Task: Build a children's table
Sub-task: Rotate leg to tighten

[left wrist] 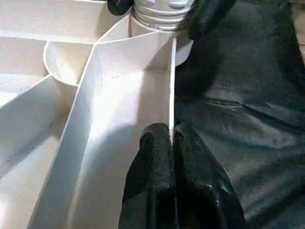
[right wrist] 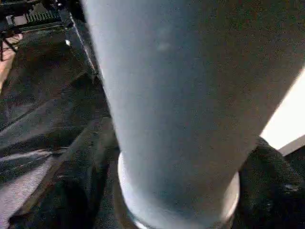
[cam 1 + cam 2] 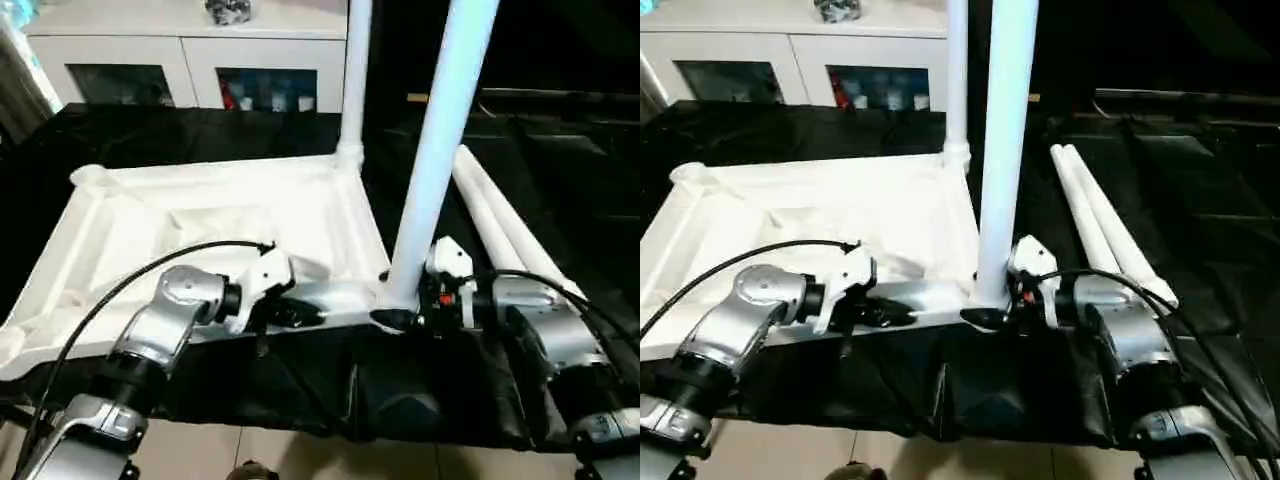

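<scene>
The white tabletop (image 3: 200, 240) lies upside down on the black-draped worktop (image 3: 420, 400), ribbed underside facing up, its long axis running across the robot from left to right. Two white tube legs stand upright from its right-hand corner sockets — the far leg (image 3: 354, 70) at the back corner, the near leg (image 3: 440, 150) at the front corner, leaning slightly to the right toward its top. Two spare legs (image 3: 1102, 225) lie side by side and touching on the black cloth just right of the tabletop, their long axes running away from the robot.

Behind the worktop stands a white glass-door cabinet (image 3: 190, 70); pale floor tiles (image 3: 250, 445) show below the cloth's front edge.

The tabletop's ribs are thin, smooth white plastic walls meeting at a round corner socket (image 1: 162, 12).

The left gripper (image 1: 171, 143) has its jaws pinched closed on the tabletop's thin near edge wall. The right gripper (image 3: 400, 318) sits at the near leg's base, black fingers (image 2: 276, 181) on either side of the tube, clasping it.
</scene>
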{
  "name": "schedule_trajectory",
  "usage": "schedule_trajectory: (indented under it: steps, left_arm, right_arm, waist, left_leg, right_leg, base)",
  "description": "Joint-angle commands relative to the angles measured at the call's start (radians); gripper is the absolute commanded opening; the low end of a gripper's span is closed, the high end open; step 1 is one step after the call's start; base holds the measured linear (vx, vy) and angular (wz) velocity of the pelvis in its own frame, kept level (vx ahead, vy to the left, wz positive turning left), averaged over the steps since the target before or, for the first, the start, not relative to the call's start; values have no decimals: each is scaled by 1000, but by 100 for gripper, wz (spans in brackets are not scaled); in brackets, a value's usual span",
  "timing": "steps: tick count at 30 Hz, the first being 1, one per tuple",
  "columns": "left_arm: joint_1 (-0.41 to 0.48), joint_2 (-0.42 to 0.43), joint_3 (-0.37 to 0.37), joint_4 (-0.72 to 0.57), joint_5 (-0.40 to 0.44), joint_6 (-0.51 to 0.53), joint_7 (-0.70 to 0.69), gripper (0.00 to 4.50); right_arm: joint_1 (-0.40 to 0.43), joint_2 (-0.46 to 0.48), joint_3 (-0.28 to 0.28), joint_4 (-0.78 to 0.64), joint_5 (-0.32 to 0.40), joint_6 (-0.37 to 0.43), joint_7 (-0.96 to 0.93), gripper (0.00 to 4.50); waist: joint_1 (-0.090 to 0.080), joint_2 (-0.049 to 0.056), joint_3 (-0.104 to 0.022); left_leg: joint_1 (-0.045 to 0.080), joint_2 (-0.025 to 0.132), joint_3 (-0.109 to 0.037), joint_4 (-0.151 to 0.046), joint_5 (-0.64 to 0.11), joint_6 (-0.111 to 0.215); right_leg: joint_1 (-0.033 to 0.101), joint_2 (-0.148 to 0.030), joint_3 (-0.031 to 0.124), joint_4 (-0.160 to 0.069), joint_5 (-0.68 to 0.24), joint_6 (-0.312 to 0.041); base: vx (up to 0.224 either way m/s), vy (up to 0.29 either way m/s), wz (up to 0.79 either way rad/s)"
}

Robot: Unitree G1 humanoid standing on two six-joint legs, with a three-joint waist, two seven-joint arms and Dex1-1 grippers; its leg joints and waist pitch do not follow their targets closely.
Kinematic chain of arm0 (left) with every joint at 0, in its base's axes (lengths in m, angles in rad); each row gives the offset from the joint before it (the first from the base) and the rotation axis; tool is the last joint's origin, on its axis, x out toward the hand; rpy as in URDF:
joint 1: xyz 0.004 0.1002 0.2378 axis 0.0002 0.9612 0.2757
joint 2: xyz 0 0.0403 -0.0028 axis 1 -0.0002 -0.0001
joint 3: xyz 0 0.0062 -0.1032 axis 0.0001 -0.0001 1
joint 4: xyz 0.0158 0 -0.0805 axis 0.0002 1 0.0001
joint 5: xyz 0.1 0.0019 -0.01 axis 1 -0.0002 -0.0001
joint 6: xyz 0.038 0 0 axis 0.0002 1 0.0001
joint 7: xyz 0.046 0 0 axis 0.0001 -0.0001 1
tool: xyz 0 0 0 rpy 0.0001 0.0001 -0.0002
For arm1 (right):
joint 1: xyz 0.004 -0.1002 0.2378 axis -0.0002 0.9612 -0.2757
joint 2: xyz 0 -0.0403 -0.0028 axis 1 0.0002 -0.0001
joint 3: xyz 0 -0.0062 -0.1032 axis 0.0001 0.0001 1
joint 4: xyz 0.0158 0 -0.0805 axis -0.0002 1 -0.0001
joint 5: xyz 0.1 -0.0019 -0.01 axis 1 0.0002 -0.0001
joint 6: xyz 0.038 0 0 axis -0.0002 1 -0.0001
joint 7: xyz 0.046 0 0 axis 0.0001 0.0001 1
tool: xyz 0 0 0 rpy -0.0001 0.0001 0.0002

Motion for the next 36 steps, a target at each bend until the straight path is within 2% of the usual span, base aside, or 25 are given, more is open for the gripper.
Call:
schedule_trajectory:
  steps: [1,7,10,13,14,15,16,17,19,22,23,24,25,26,28,30,31,32,34,36]
  left_arm:
    - [-10,-8,-5,-52,-35,-3,-8,0]
    - [-5,-16,-9,-50,-21,2,16,0]
    - [-17,-39,-3,-28,-1,1,71,0]
    - [-54,-91,11,29,37,7,200,0]
    - [-63,-103,14,41,46,10,230,0]
    - [-82,-126,18,67,61,14,286,0]
    - [-102,-151,24,95,80,23,358,0]
    - [-140,-196,42,141,98,44,478,0]
    - [-158,-219,49,159,100,60,521,0]
    - [-191,-258,57,190,110,71,602,0]
    - [-208,-279,66,210,118,68,650,0]
    - [-221,-295,72,226,122,61,682,0]
    - [-230,-305,69,236,128,47,693,0]
    - [-235,-309,64,245,133,26,690,0]
    - [-240,-312,56,255,139,2,683,0]
    - [-245,-322,56,269,134,-30,673,0]
    - [-245,-322,56,269,133,-32,671,0]
    - [-242,-322,55,267,131,-61,667,0]
    - [-239,-321,54,266,132,-77,669,0]
    - [-240,-325,61,277,134,-116,692,0]
  right_arm:
    - [6,9,30,-35,14,12,29,327]
    - [25,33,39,-66,27,45,24,280]
    - [29,57,30,-51,24,31,-11,275]
    - [12,119,3,17,1,8,-143,273]
    - [5,133,-2,36,-8,12,-182,273]
    - [-14,161,-11,84,-31,-1,-268,273]
    - [-35,188,-21,130,-54,-12,-361,273]
    - [-71,235,-47,206,-76,-14,-512,272]
    - [-90,262,-66,242,-75,-8,-584,272]
    - [-124,303,-96,296,-74,-10,-702,272]
    - [-142,324,-112,324,-80,-16,-763,272]
    - [-156,339,-124,345,-82,-23,-804,272]
    - [-165,352,-140,355,-68,-25,-810,307]
    - [-170,362,-152,362,-56,-26,-805,307]
    - [-177,373,-167,371,-41,-26,-800,344]
    - [-190,379,-163,394,-60,-56,-815,351]
    - [-190,378,-161,395,-64,-60,-818,351]
    - [-184,368,-147,385,-90,-98,-860,362]
    - [-179,361,-143,375,-98,-112,-875,362]
    - [-170,352,-151,354,-109,-138,-896,362]
  waist:
    - [-2,-15,-70]
    - [-2,-14,-73]
    - [-1,-15,-72]
    - [-6,-16,-68]
    - [-7,-17,-67]
    - [-9,-18,-65]
    - [-13,-17,-61]
    - [-18,-14,-62]
    - [-22,-16,-61]
    - [-22,-18,-65]
    - [-25,-10,-66]
    - [-25,-12,-68]
    - [-23,-13,-69]
    - [-20,-14,-71]
    - [-20,-13,-75]
    - [-21,-12,-78]
    - [-26,-10,-78]
    - [-28,-12,-82]
    - [-34,-15,-85]
    - [-30,-14,-88]
  left_leg:
    - [20,19,2,-69,-225,54]
    - [18,18,2,-65,-190,64]
    - [19,18,3,-65,-197,61]
    - [20,16,3,-68,-226,42]
    - [23,14,1,-71,-249,28]
    - [24,14,0,-73,-260,23]
    - [27,12,0,-75,-289,9]
    - [31,11,-2,-75,-304,-8]
    - [35,9,-3,-76,-319,-21]
    - [23,9,-4,-77,-285,-2]
    - [25,8,-2,-75,-277,-3]
    - [26,8,-3,-75,-278,-4]
    - [25,8,-2,-73,-265,0]
    - [24,7,0,-70,-250,10]
    - [13,6,-3,-69,-210,27]
    - [13,6,-2,-65,-184,40]
    - [10,5,-3,-65,-172,44]
    - [1,3,-7,-64,-136,49]
    - [2,2,-6,-58,-101,68]
    - [8,3,-1,-50,-79,103]
  right_leg:
    - [44,-38,25,-67,-193,-245]
    - [45,-36,24,-60,-133,-254]
    - [44,-38,25,-63,-145,-254]
    - [42,-40,26,-71,-205,-241]
    - [42,-41,25,-76,-255,-229]
    - [41,-41,25,-78,-278,-222]
    - [38,-42,25,-85,-339,-206]
    - [34,-44,26,-87,-376,-195]
    - [33,-43,24,-94,-412,-180]
    - [40,-42,24,-90,-346,-176]
    - [35,-39,25,-89,-316,-184]
    - [37,-38,24,-87,-308,-189]
    - [39,-39,24,-86,-284,-196]
    - [40,-40,24,-84,-255,-201]
    - [50,-39,22,-76,-192,-207]
    - [51,-37,21,-69,-129,-217]
    - [55,-37,19,-65,-97,-225]
    - [63,-38,17,-57,-54,-228]
    - [62,-36,16,-51,11,-244]
    - [58,-36,19,-49,52,-271]
  base:
    - [0,0,0]
    - [0,0,0]
    - [0,0,0]
    - [0,0,0]
    - [0,0,0]
    - [0,0,0]
    - [0,0,0]
    - [0,0,0]
    - [0,0,0]
    - [0,0,0]
    - [0,0,0]
    - [0,0,0]
    - [0,0,0]
    - [0,0,0]
    - [0,0,0]
    - [0,0,0]
    - [0,0,0]
    - [0,0,0]
    - [0,0,0]
    - [0,0,0]
